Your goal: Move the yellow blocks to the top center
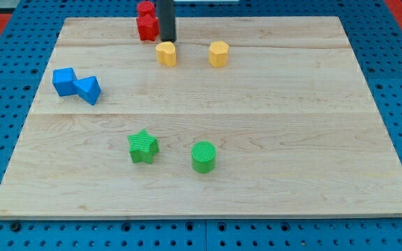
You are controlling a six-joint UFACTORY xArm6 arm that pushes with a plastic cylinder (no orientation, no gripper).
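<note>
Yellow blocks [166, 53] [218, 54] squat, no clear long axis, near wooden board's [271, 139] top edge, my tip [167, 40] bare, just above the left one, blue pegboard [5, 70] around.

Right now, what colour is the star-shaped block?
Green: the star block, seen in the camera view, left of the green cylinder.

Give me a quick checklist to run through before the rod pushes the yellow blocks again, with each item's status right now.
1. My tip in view: ok, at the view's top, just above the left yellow block.
2. Tip touching that block: cannot tell.
3. Both yellow blocks on the wooden board: ok; the right yellow block sits apart from the left one.
4. Red blocks clear of the tip: not ok, right beside it.
5. Blue blocks, green star block and green cylinder block out of the way: ok.
</note>
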